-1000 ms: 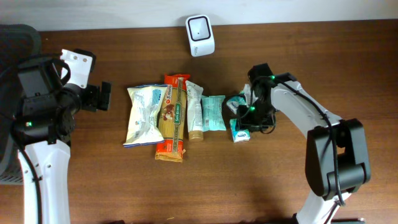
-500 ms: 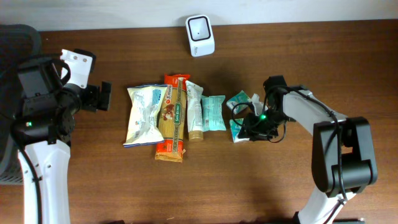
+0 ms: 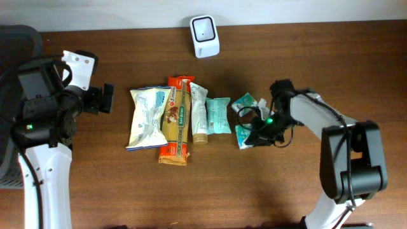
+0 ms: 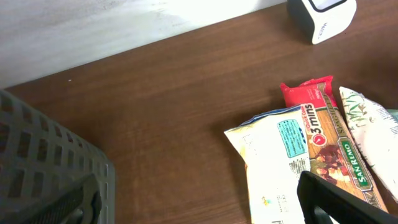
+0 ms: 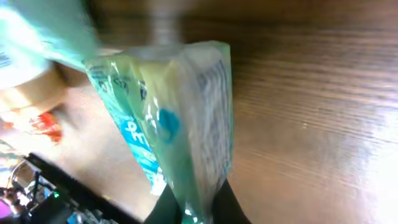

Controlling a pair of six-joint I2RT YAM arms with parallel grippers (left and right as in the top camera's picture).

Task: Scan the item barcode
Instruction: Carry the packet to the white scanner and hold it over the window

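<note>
pasta packet: "3 mins" in a round badge near its top, and "SAN REMO" on a green band lower down
white pouch: teal panel of print, too small to read
teal packet: lettering blurred, unreadable

This looks like a robot lab bench set up as a mock shop checkout. A brown wood-grain table stands against a plain white wall, and two white-and-black robot arms, the left arm and the right arm, reach in from its two ends. Packaged groceries lie in a row across the middle: a snack bag, a pasta pack, a tube, a teal pack and a teal pouch. A small white scanner with a dark window stands at the far edge by the wall. A grey mesh basket sits at the left end.
</note>
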